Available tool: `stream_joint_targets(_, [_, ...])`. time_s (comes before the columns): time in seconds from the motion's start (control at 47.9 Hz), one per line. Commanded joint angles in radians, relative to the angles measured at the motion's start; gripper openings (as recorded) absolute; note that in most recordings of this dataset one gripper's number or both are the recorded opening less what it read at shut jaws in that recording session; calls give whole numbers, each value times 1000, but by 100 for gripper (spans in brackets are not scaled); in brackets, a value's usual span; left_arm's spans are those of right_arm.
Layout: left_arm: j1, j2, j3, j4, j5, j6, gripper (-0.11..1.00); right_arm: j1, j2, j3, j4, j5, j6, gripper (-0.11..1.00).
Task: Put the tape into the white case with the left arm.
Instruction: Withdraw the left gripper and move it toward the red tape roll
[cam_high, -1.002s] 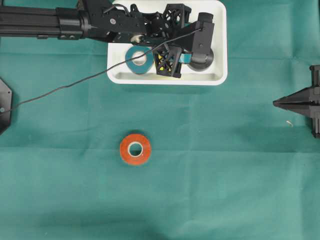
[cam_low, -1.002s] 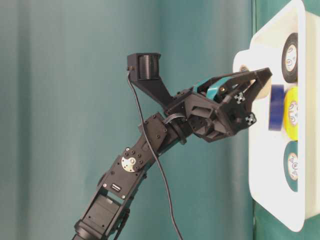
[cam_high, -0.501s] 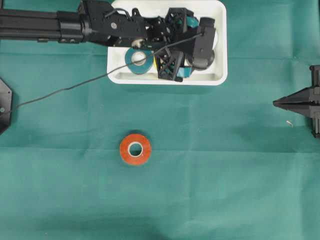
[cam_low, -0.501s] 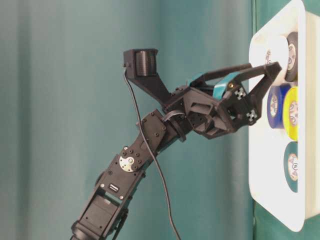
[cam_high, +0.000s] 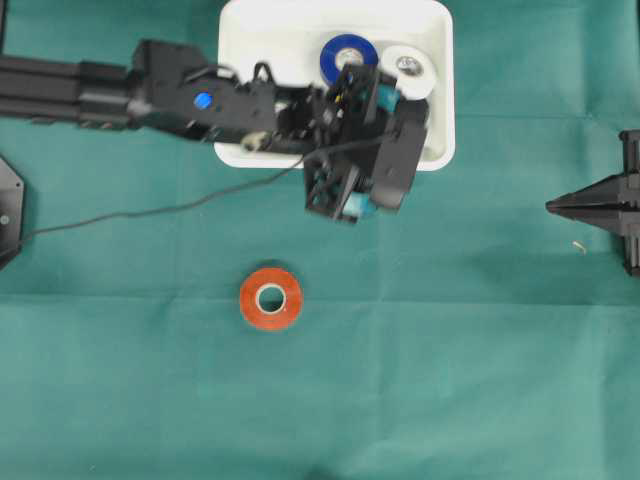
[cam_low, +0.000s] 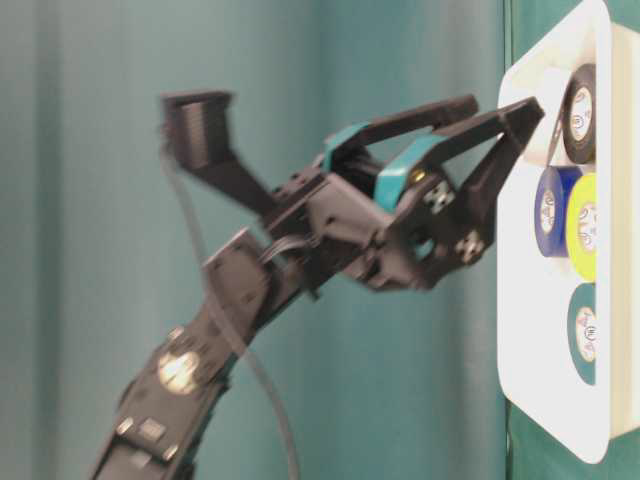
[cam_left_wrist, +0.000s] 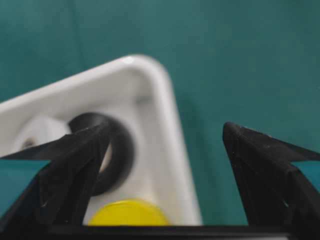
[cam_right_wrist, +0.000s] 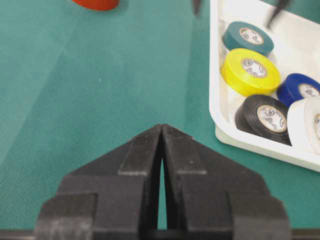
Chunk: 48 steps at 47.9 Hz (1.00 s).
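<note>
Spread wide with nothing between its fingers, the left gripper (cam_low: 505, 105) hangs at the near edge of the white case (cam_high: 437, 60), carried on the black left arm (cam_high: 120, 90) that reaches in from the left side of the table. Its two pointed fingers (cam_left_wrist: 70, 165) wear teal bands. From the wrist camera, the fingers frame one rounded corner of the case, with a black roll and the top of a yellow roll showing between them.

Inside the case lie five rolls of tape. The right wrist view shows them best: a dark teal roll (cam_right_wrist: 247, 36), a yellow roll (cam_right_wrist: 250, 70), a blue roll (cam_right_wrist: 302, 89), a black roll (cam_right_wrist: 262, 117) and a white roll (cam_right_wrist: 306, 120), packed close together. From overhead only the blue and white rolls are visible past the arm.

An orange roll of tape (cam_high: 271, 298) lies flat on the green cloth (cam_high: 480, 350), well apart from the case and toward the near side of the table.

At the right edge of the table, the right gripper (cam_right_wrist: 162, 131) sits with its plain black fingers pressed together, holding nothing, well clear of the case.
</note>
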<state>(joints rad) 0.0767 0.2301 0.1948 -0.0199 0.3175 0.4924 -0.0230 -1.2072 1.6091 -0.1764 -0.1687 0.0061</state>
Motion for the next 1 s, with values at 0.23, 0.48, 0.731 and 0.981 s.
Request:
stream_joint_targets(0.23, [-124, -160, 103, -5, -44, -106, 98, -2, 6, -5, -3, -11, 2, -9])
stream_joint_targets(0.48, [-201, -232, 178, -5, -63, -198, 98, -2, 6, -5, -3, -11, 2, -9])
stream_joint_targets(0.731, [-265, -299, 236, -5, -63, -285, 98, -2, 6, -5, -3, -11, 2, -9])
stream_joint_targets(0.981, [-302, -337, 273, -5, -63, -344, 98, -2, 6, -5, -3, -9, 2, -9])
